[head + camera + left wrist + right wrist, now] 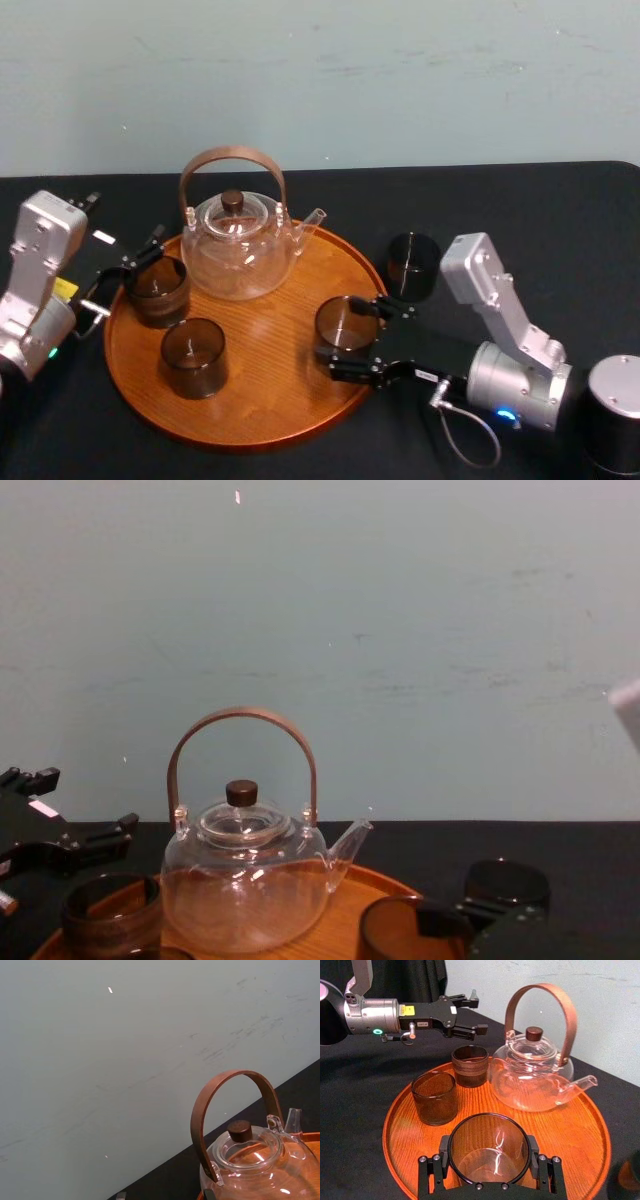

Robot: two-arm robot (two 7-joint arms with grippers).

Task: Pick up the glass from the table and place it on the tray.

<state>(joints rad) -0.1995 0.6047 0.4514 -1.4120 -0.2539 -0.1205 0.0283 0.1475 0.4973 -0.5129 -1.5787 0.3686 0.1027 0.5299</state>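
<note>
Your right gripper (345,335) has its fingers closed against the sides of the small smoky-brown glass tumbler (488,1147), which stands on the large round orange-brown wooden tray (260,400) just inside its right edge. If you pull back before the fingers spread fully, you could drag or tip it over the low rim toward the second dark tumbler (413,265), which stands on the black cloth-topped table (560,230) just off that edge. Your left gripper (475,1014) hangs empty, fingers apart, at the tray's left edge near another brown tumbler (157,290), and drifting inward could knock that one against the clear glass teapot with the arched brown handle (238,245).
</note>
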